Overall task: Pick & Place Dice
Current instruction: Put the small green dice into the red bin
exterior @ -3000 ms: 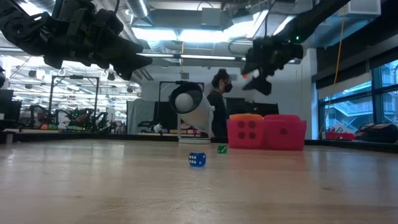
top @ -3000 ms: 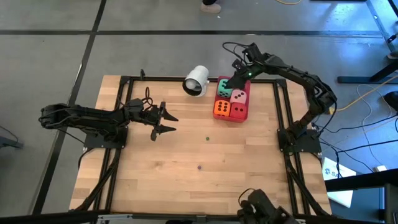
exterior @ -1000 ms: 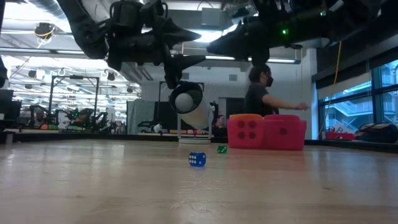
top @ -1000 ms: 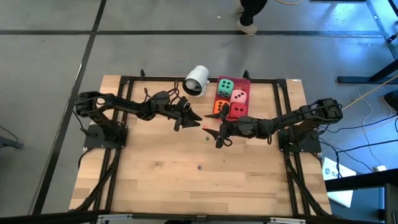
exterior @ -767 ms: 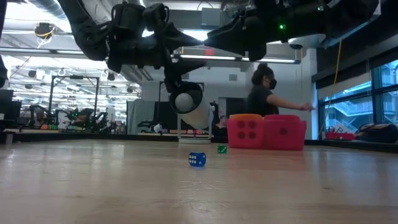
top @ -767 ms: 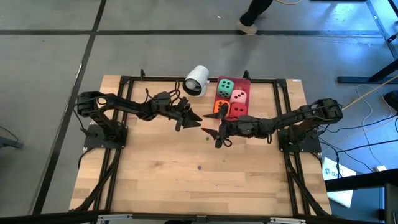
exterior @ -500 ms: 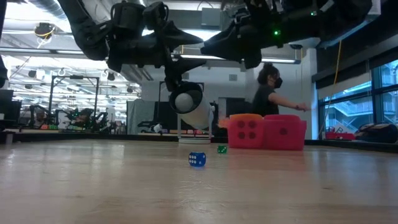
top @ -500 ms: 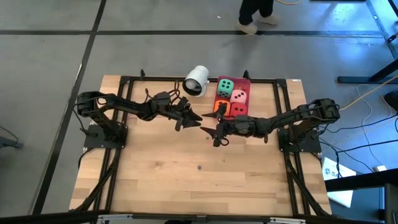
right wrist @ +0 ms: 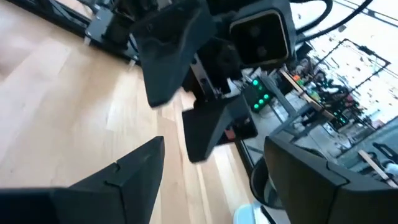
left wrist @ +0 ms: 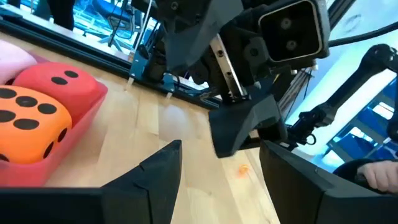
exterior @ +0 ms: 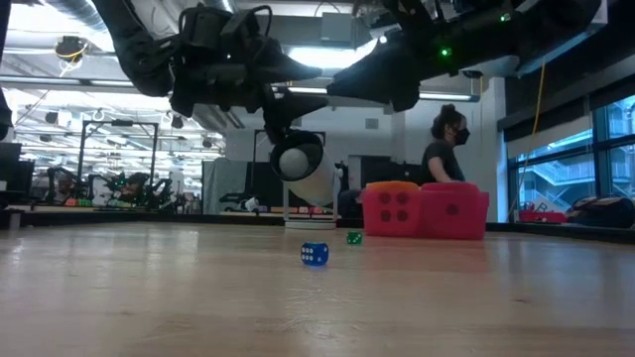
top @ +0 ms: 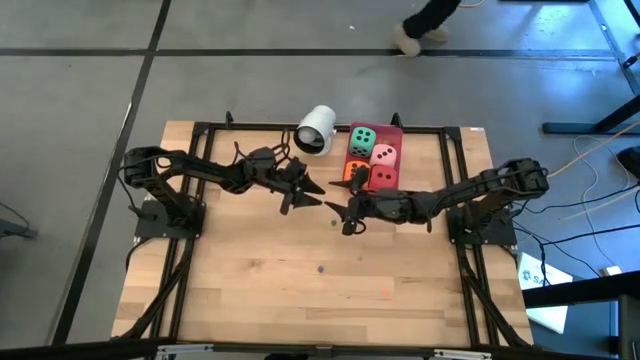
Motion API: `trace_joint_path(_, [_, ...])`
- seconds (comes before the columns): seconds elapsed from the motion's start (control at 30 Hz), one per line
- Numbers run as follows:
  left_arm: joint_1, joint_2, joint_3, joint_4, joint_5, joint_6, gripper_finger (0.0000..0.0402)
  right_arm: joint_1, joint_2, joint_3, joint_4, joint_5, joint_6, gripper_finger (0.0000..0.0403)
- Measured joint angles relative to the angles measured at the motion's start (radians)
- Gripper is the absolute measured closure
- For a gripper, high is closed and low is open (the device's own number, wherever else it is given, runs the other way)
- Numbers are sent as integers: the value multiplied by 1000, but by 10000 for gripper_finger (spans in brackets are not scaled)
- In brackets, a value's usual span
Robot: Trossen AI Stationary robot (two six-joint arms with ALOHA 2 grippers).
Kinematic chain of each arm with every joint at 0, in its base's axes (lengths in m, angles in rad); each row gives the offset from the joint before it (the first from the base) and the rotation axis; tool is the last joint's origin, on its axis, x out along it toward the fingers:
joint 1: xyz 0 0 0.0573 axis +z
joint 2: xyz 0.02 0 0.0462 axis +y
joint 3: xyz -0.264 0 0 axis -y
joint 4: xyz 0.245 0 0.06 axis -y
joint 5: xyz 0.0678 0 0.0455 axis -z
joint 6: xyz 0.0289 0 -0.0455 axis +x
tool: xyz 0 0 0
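Both arms hang over the middle of the wooden table (top: 260,290), their tips nearly meeting just above the centre of the overhead frame. The left gripper (top: 310,194) reaches in from the left side with its two fingers spread and nothing between them. The right gripper (top: 340,216) comes in from the right, just below and to the right of the left one, its fingers also parted and empty. Each wrist camera looks straight at the other arm's gripper close in front, above bare wood.

The dice sit in the red tray (top: 396,132) at the upper middle of the overhead frame, against the table's back edge. The green die (top: 362,139) is at the tray's upper left, the pink die (top: 384,155) just below and right of it, the orange die (top: 350,173) at the lower left and the red die (top: 381,178) at the lower right, all packed close together. The right gripper is near the orange die but clear of it.

A white lamp stands just left of the tray. From table height, a small blue die (exterior: 315,255) and a smaller green one (exterior: 354,238) rest on the wood, centre frame. A person (exterior: 444,152) stands behind the tray.
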Motion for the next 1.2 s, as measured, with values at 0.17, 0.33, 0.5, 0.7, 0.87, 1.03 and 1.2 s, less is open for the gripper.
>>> trace_joint_path(0.17, [0, 0, 0, -4, 0, 9, 192, 6, -23, 0, -92, 34, 54, 128])
trace_joint_path(0.33, [0, 0, 0, -21, 0, 47, 192, 6, -41, -18, -112, 38, 92, 128])
trace_joint_path(0.5, [0, 0, 0, -23, 1, 58, 192, 6, -56, -18, -107, 45, 101, 128])
trace_joint_path(0.7, [0, 0, 0, -23, 27, 61, 192, 8, -82, -18, -136, 46, 105, 128])
trace_joint_path(0.87, [0, 0, 0, -23, 28, 67, 192, 8, -104, -18, -151, 49, 108, 128])
trace_joint_path(1.03, [0, 0, 0, -24, 35, 70, 192, 8, -131, -21, -198, 75, 129, 128])
trace_joint_path(1.2, [0, 0, -1, -31, 59, 125, 192, 13, -199, -74, -195, 73, 165, 128])
